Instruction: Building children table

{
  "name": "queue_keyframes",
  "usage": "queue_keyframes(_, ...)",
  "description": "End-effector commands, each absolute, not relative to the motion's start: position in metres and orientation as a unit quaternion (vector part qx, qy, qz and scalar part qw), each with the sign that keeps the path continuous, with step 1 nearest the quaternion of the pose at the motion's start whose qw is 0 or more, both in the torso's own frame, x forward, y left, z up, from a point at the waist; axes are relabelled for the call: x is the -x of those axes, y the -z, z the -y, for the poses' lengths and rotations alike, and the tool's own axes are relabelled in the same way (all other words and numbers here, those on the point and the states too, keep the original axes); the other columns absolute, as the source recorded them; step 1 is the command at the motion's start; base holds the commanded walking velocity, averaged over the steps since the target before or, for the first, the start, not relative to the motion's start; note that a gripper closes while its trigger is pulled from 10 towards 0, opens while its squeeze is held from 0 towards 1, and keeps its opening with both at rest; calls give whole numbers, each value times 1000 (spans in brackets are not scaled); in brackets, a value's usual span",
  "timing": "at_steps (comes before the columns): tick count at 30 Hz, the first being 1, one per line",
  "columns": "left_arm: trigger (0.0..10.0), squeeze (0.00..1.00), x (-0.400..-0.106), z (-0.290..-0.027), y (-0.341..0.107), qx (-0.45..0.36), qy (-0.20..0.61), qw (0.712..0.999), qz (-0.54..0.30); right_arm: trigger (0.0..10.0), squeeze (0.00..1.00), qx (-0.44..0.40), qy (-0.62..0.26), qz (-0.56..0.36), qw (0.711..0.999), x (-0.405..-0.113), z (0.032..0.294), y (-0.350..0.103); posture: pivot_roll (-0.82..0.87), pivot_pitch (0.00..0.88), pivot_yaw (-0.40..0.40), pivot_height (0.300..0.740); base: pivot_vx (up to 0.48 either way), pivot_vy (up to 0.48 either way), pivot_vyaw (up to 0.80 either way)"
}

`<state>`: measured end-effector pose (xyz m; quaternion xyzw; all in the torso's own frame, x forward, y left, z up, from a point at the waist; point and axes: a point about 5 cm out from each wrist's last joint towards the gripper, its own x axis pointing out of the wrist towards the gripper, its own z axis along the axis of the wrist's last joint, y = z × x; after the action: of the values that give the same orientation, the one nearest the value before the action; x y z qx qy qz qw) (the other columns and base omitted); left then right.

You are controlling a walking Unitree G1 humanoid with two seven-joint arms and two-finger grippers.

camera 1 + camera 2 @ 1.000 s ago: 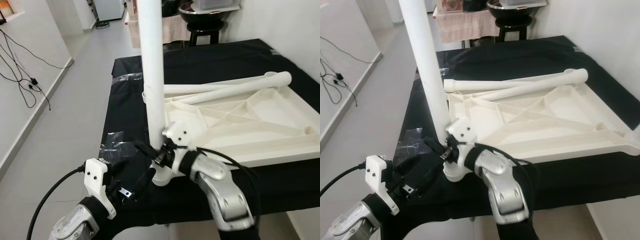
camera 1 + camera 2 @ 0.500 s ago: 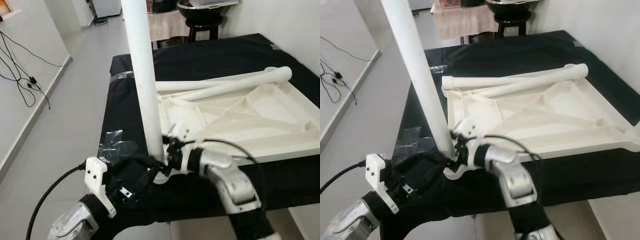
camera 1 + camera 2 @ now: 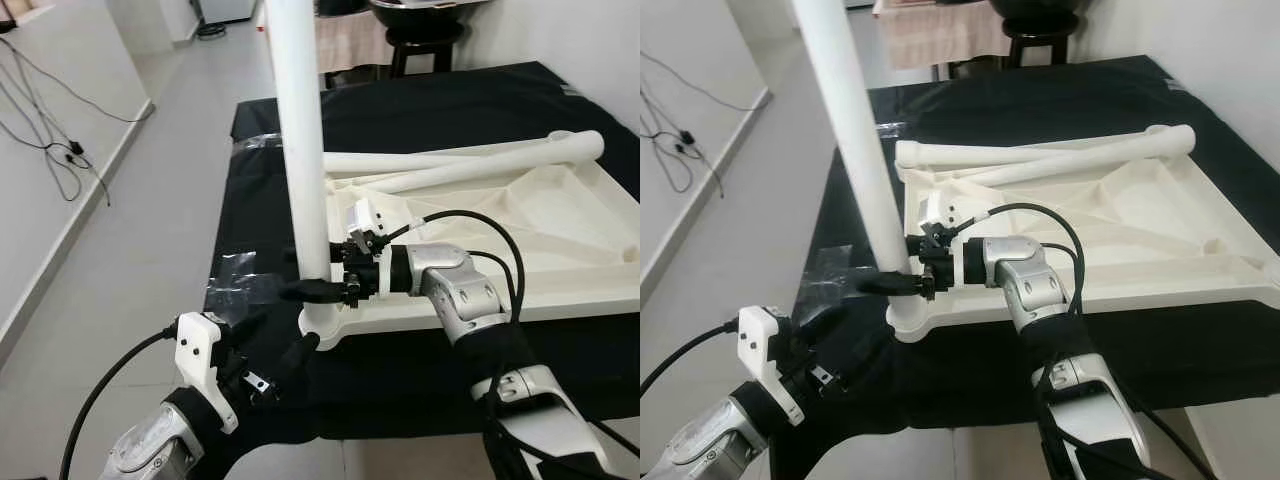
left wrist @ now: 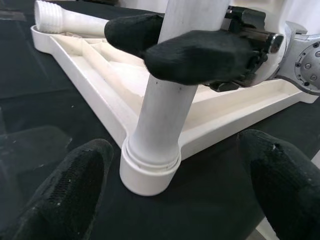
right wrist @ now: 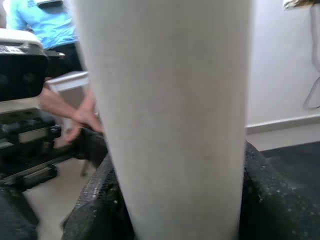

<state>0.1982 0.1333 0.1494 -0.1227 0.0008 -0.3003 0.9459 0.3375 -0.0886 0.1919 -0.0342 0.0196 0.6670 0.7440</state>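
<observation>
Black tabletop (image 3: pixel 480 110), right fingers (image 4: pixel 200 55) clamping upright table leg (image 3: pixel 305 150), left fingers (image 4: pixel 65 200) spread.

Matt white plastic table leg (image 3: pixel 303 150), smooth — black cloth cover (image 3: pixel 440 105), silver metal arm (image 3: pixel 455 290) — glossy.

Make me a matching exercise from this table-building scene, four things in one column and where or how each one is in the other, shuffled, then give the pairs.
Things:
1. upright leg
2. right tool
3. left tool
4. two loose legs

States:
A. open, just short of the corner socket
B. lying along the far edge of the tabletop
C. standing in the corner socket
D. shut on the upright leg, low down

Pairs: 1-C, 2-D, 3-A, 4-B
</observation>
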Motion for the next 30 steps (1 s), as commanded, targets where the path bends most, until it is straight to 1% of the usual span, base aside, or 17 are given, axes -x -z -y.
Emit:
queue_keyframes(1, 10000, 0, -197, -134, -146, 122, 296, 947, -11, 0, 0, 24, -669, -14, 743, -339, 87, -194, 19, 108, 63, 740, 0, 0, 0)
queue_keyframes(5, 10000, 0, -196, -135, -147, 122, 295, 948, -10, 0, 0, 17, -670, -6, 742, -327, 103, -187, 15, 118, 62, 740, 0, 0, 0)
queue_keyframes(9, 10000, 0, -195, -136, -147, 121, 294, 948, -10, 0, 0, 19, -667, -9, 744, -319, 110, -181, 18, 124, 63, 740, 0, 0, 0)
queue_keyframes(10, 10000, 0, -195, -138, -147, 119, 293, 949, -12, 0, 0, 10, -539, -42, 841, -318, 95, -163, 10, 130, 54, 740, 0, 0, 0)
queue_keyframes(11, 10000, 0, -195, -142, -148, 117, 292, 949, -13, 0, 0, 22, -341, -82, 936, -314, 93, -145, -18, 145, 79, 740, 0, 0, 0)
queue_keyframes(12, 10000, 0, -195, -142, -148, 117, 292, 949, -13, 0, 0, 22, -341, -82, 936, -314, 93, -145, -18, 145, 79, 740, 0, 0, 0)
queue_keyframes(13, 10000, 0, -195, -144, -148, 118, 292, 949, -14, 0, 0, 38, -279, -111, 953, -288, 90, -133, -22, 153, 85, 740, 0, 0, 0)
queue_keyframes(14, 10000, 0, -197, -146, -147, 116, 295, 948, -17, 0, 0, 86, -288, -68, 951, -277, 83, -144, -48, 147, 107, 740, 0, 0, 0)
queue_keyframes(15, 10000, 0, -197, -146, -147, 116, 295, 948, -17, 0, 0, 86, -288, -68, 951, -277, 83, -144, -48, 147, 107, 740, 0, 0, 0)
queue_keyframes(16, 10000, 0, -198, -146, -146, 115, 297, 948, -19, 0, 0, 119, -337, -32, 933, -269, 75, -152, -48, 147, 107, 740, 0, 0, 0)
queue_keyframes(17, 10000, 0, -199, -145, -145, 117, 299, 947, -20, 0, 0, 95, -364, -56, 925, -274, 76, -147, -57, 112, 98, 740, 0, 0, 0)
queue_keyframes(19, 10000, 0, -200, -143, -145, 114, 307, 945, -22, 0, 0, 72, -396, -91, 911, -283, 72, -137, -11, 119, 79, 740, 0, 0, 0)
queue_keyframes(23, 10000, 0, -200, -143, -145, 114, 303, 946, -21, 0, 0, 72, -404, -97, 907, -285, 69, -137, -32, 114, 90, 740, 0, 0, 0)
queue_keyframes(24, 10000, 0, -200, -144, -145, 115, 298, 948, -19, 4627, 0, 79, -401, -94, 908, -284, 68, -139, -25, 115, 87, 740, 0, 0, 0)
queue_keyframes(25, 10000, 0, -200, -144, -145, 116, 294, 949, -17, 10000, 1000, 56, -410, -92, 906, -283, 65, -141, -26, 103, 82, 740, 0, 0, 0)
queue_keyframes(27, 10000, 0, -201, -143, -145, 116, 293, 949, -16, 10000, 1000, 35, -416, -95, 904, -283, 64, -142, -23, 101, 80, 740, 0, 0, 0)
queue_keyframes(30, 10000, 0, -202, -142, -145, 118, 293, 949, -15, 10000, 1000, 15, -505, -42, 862, -284, 57, -163, -19, 92, 76, 740, 0, 0, 0)
